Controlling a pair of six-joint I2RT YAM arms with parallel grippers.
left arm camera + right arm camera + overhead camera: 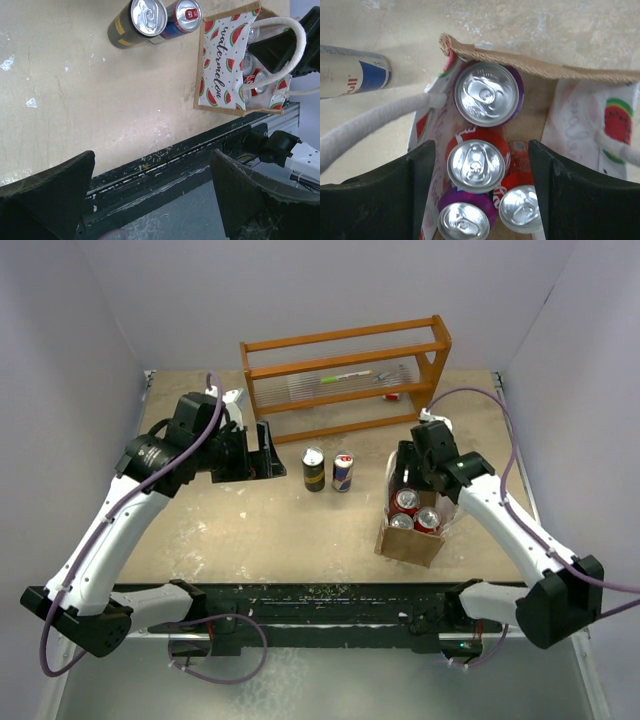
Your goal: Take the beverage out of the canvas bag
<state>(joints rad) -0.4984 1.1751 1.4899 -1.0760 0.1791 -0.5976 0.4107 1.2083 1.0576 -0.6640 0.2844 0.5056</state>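
Tan bag (410, 543) upright on counter (250, 530), right tool (481, 150) spread wide over it, no can between its fingers, left tool (150, 160) open, empty, well apart.

Inside the canvas bag (410, 543), we find the packed cans (476, 165) touching, with hardly a gap between them. Its white handles (370, 122) fall aside, so the mouth lies open from above, where the right gripper (480, 150) hangs spread over the back can. Left of the bag stand two loose cans (314, 470); behind it, the wooden rack (441, 360); bare table (250, 530) between.
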